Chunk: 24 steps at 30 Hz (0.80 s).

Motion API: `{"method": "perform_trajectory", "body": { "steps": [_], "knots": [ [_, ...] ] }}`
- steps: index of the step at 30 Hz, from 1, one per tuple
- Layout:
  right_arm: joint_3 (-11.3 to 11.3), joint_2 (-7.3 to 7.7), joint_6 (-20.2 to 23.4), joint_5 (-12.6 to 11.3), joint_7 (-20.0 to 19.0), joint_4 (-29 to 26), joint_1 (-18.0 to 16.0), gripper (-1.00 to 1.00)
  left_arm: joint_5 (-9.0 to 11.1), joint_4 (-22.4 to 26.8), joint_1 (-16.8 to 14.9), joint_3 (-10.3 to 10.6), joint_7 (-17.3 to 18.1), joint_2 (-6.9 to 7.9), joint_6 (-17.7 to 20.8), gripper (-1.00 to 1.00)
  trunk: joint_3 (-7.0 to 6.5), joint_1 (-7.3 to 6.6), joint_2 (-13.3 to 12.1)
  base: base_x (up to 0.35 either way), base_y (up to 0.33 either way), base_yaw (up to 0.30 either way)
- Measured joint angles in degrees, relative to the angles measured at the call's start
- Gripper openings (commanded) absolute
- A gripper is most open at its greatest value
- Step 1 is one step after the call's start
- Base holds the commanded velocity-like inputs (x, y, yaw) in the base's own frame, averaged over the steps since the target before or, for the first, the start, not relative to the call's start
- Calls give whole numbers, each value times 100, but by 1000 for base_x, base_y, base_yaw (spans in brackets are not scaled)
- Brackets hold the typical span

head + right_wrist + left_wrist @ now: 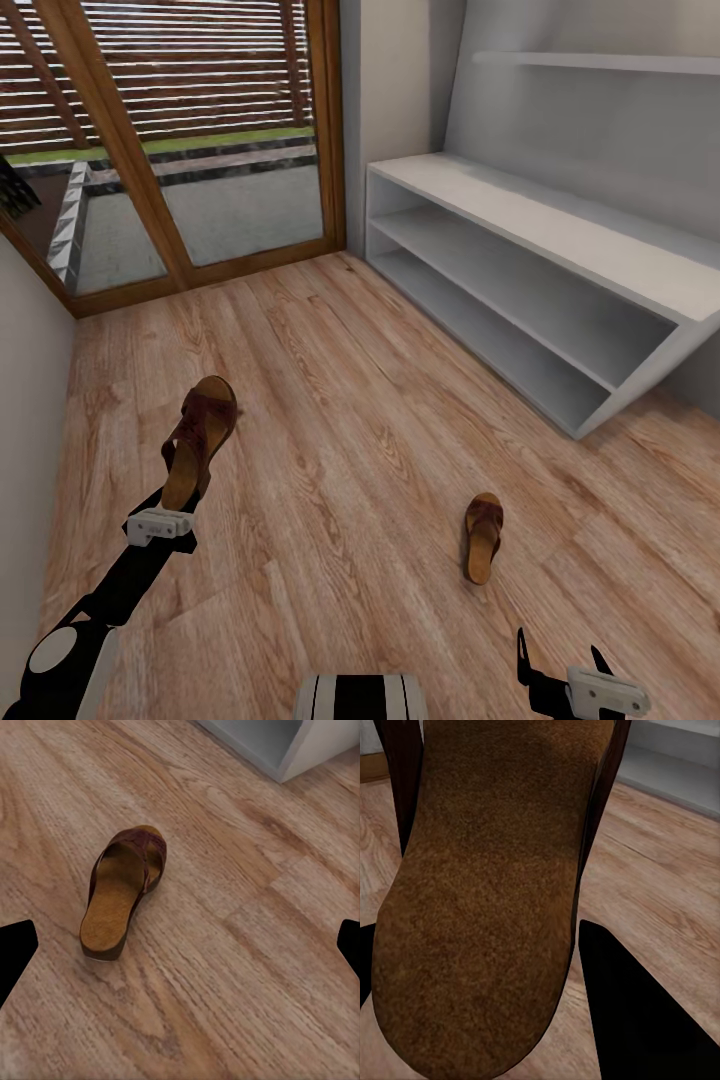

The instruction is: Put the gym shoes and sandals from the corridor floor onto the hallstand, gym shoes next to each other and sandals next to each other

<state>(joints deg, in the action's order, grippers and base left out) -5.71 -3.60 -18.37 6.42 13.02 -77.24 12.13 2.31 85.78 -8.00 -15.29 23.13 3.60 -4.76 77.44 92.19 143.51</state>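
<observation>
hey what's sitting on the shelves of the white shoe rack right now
The white-grey shoe rack has bare top and tiers where visible. Its far right end is cut off, so unseen.

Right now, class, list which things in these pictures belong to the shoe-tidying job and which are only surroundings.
Part of the job:
- sandal held in the left gripper
- sandal on the floor
- shoe rack
- corridor floor

Only surroundings:
- glass door with wooden frame
- high shelf

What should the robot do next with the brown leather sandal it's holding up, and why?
Probably carry the held brown leather sandal in the left gripper toward the white-grey shoe rack, whose tiers look bare; the other brown sandal lies on the wood floor.
</observation>
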Motion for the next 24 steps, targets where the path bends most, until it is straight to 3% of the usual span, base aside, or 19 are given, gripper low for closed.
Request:
{"method": "perform_trajectory", "body": {
  "steps": [13, 24],
  "knots": [
    [0, 0, 0, 0, -1, -1, 0, 100, 8, 0, 0, 0, 0, -4, 10, -100, 0, 0, 0, 11, 0, 0],
    [0, 0, 0, 0, -1, 0, 0, 100, 5, 0, 0, 0, -5, 0, 7, -100, 0, 0, 0, 201, 0, 0]
  ]
}}
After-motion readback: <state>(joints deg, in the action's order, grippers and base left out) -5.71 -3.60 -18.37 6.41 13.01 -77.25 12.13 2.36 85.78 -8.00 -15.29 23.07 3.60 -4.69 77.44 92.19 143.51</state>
